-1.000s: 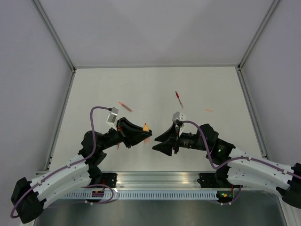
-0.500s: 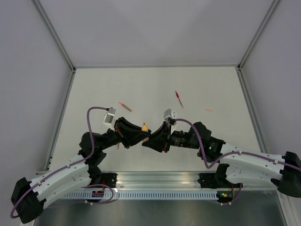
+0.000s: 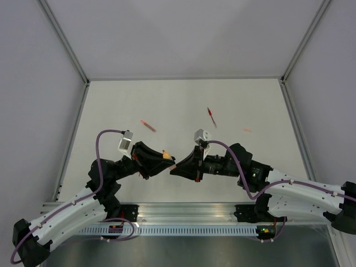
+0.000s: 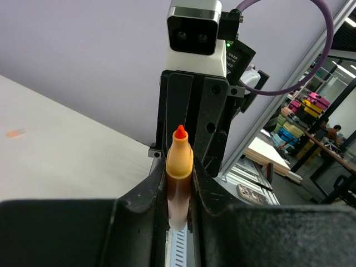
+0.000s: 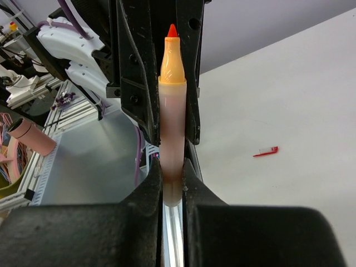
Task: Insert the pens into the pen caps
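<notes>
The orange-peach pen [image 4: 179,161], with its red tip bare, is clamped between both grippers above the near middle of the table. My left gripper [image 4: 179,183] is shut on its barrel. My right gripper [image 5: 172,178] is shut on the pen's [image 5: 172,83] pale rear end. From above, the left gripper [image 3: 167,158] and the right gripper [image 3: 173,168] meet nose to nose. The red pen [image 3: 211,115] lies on the table farther back. A light red pen [image 3: 147,124] lies at the back left, and a red cap [image 5: 266,151] shows beyond the right fingers. An orange cap [image 3: 247,130] rests at the right.
The white table [image 3: 183,100] has metal frame rails [image 3: 72,139] along its left and right sides. A slotted aluminium base bar [image 3: 183,229] runs along the near edge under both arms. Purple cables loop over each wrist.
My right gripper has moved left to the pen and shut on its rear end. The left arm has shifted slightly left, still holding the pen.
</notes>
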Controlling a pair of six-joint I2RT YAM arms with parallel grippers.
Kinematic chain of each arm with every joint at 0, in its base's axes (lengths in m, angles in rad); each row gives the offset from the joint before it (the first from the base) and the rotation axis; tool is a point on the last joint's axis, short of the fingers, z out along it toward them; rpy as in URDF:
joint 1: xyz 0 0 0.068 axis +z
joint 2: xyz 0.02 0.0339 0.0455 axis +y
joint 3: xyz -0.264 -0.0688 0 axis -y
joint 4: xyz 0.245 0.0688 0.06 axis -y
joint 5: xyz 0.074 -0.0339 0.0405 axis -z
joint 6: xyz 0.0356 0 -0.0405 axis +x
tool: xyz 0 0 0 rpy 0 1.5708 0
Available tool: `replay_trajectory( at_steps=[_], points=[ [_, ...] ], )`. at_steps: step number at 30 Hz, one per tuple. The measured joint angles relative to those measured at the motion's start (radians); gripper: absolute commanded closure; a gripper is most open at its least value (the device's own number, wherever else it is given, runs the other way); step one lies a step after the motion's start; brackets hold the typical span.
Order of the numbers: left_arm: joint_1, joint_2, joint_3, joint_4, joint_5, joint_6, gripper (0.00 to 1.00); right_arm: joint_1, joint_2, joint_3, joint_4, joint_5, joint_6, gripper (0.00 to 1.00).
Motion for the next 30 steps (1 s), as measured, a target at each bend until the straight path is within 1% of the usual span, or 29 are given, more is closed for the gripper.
replay_trajectory(
  at_steps=[1,2,3,5,8,10,15,16,17,18,19,20,21,22,23,24,25,26,30],
  points=[
    [0.0,0.0,0.006,-0.011,0.0,0.002,0.98,0.0,0.0,0.008,-0.014,0.0,-0.004,0.98],
    [0.0,0.001,0.011,-0.018,0.001,0.002,0.98,0.0,0.0,0.015,-0.028,-0.001,-0.008,0.86],
    [0.0,0.002,0.014,-0.023,0.002,0.004,0.98,0.0,0.002,0.023,-0.04,-0.002,-0.012,0.78],
    [0.001,0.008,0.017,-0.022,0.002,0.008,0.98,-0.001,0.008,0.038,-0.051,-0.01,-0.019,0.65],
    [0.002,0.018,0.017,-0.022,0.001,0.008,0.98,-0.003,0.024,0.056,-0.062,-0.023,-0.035,0.61],
    [0.002,0.025,0.017,-0.022,0.001,0.008,0.98,-0.003,0.04,0.068,-0.066,-0.029,-0.042,0.61],
    [0.002,0.032,0.017,-0.023,0.001,0.008,0.98,-0.004,0.079,0.082,-0.068,-0.035,-0.047,0.7],
    [0.003,0.032,0.017,-0.023,0.002,0.008,0.98,-0.004,0.083,0.082,-0.069,-0.038,-0.047,0.76],
    [0.003,0.032,0.017,-0.023,0.001,0.008,0.98,-0.004,0.085,0.082,-0.068,-0.042,-0.044,0.93],
    [0.003,0.032,0.017,-0.022,0.004,0.011,0.98,-0.004,0.086,0.082,-0.068,-0.043,-0.044,0.99],
    [0.003,0.03,0.018,-0.02,0.005,0.014,0.94,-0.006,0.086,0.082,-0.066,-0.047,-0.037,1.0],
    [0.003,0.029,0.021,-0.023,0.009,0.014,0.85,-0.006,0.085,0.082,-0.064,-0.047,-0.033,1.0],
    [0.003,0.029,0.026,-0.03,0.01,0.016,0.73,-0.006,0.084,0.081,-0.064,-0.042,-0.029,1.0],
    [0.003,0.029,0.034,-0.046,0.01,0.023,0.5,-0.006,0.081,0.08,-0.064,-0.029,-0.029,1.0],
    [0.003,0.029,0.051,-0.078,0.009,0.034,0.41,-0.004,0.073,0.076,-0.066,-0.008,-0.031,1.0],
    [0.003,0.028,0.069,-0.109,0.006,0.039,0.34,-0.005,0.06,0.071,-0.076,0.019,-0.036,1.0],
    [0.003,0.026,0.092,-0.156,-0.002,0.046,0.07,-0.011,0.04,0.064,-0.093,0.054,-0.039,1.0],
    [0.003,0.023,0.114,-0.199,-0.009,0.061,0.05,-0.021,0.015,0.059,-0.117,0.091,-0.043,1.0],
    [0.005,-0.002,0.191,-0.36,-0.049,0.1,0.05,-0.112,-0.09,0.056,-0.224,0.222,-0.047,1.0]
  ],
)
